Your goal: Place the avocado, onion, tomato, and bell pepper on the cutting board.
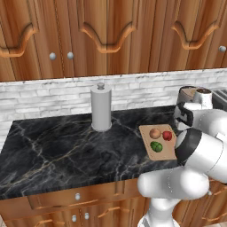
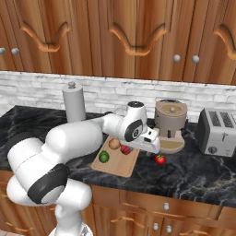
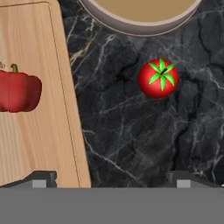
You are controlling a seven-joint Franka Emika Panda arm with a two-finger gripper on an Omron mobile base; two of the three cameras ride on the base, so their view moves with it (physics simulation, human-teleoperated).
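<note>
Spread wide and holding nothing, my fingers [image 3: 111, 179] hang over the dark marble bench [image 1: 66, 146], straddling the bare stone just beside the cutting board's edge; I judge they stand apart like this because the last vegetable is not yet picked up and they must clear it before they close.

Largest of the task's things, the cutting board [image 2: 120, 167] lies flat toward the right end of the bench, close to its front edge, in front of the round brown appliance [image 2: 170, 120]. It lies flat and broad so the vegetables can rest on it without rolling off.

On it sit three of the four. Nearest my fingers lies the red bell pepper [image 3: 18, 91], resting on its side just inside the board's long edge. Beside it is the onion [image 2: 114, 144], and in front of the onion, nearer the board's front edge, the avocado [image 2: 104, 156].

Off the board stands the tomato [image 3: 158, 78], alone on the stone, stem up, near the appliance's base and well apart from the board's edge. That one is what remains, I judge.
</note>
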